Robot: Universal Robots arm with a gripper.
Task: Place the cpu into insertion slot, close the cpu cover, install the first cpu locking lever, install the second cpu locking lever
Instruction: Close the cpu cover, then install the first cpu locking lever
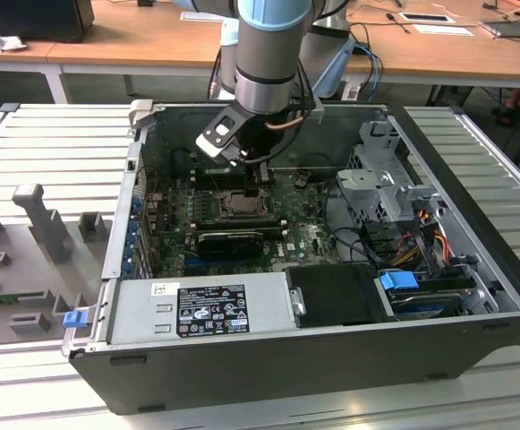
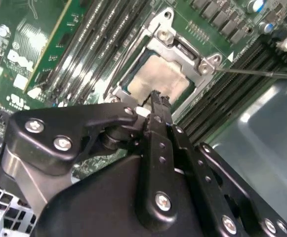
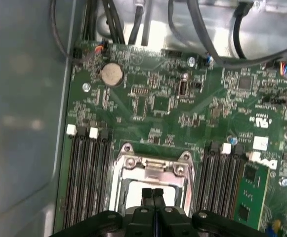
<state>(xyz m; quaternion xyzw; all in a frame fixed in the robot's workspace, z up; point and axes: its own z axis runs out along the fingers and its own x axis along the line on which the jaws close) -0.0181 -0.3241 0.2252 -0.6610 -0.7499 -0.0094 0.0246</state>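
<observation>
Hanging above one cpu (image 2: 159,79), the gripper (image 2: 155,96) is squeezing two fingers (image 3: 146,197) shut; it is holding nothing. One cpu cover (image 2: 180,47) is lying around it.

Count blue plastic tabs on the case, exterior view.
2: corner tab on the case at the exterior view's left; drive-bay tab at its right. More may be hidden.

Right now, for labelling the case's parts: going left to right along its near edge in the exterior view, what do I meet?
From the left: blue clip → silver power supply → black shroud → blue tab
</observation>
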